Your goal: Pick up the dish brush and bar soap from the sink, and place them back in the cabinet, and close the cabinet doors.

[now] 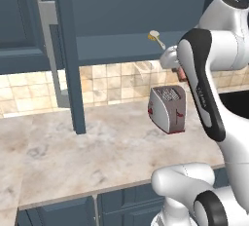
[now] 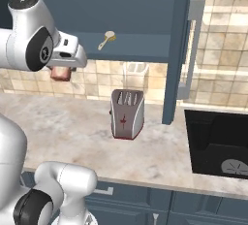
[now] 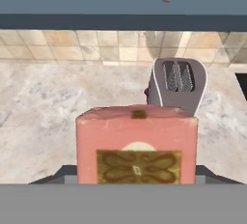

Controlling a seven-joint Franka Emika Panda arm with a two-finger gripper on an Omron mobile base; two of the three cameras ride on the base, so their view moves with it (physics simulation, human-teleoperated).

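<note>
1. The bar soap (image 3: 137, 146) is gripped in the pincer (image 2: 60, 72), raised above the counter (image 2: 72, 127) (just below the cabinet (image 2: 131, 20) shelf).
2. The dish brush (image 2: 107, 39) is seen lying on that shelf.
3. A toaster (image 2: 127, 113) is placed on the counter, left of the sink (image 2: 215, 141).
4. One cabinet door (image 1: 65, 49) is open.

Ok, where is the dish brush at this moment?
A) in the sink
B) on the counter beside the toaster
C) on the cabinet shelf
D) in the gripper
C: the dish brush lies on the cabinet shelf, above the toaster; the gripper holds the bar soap.
</note>
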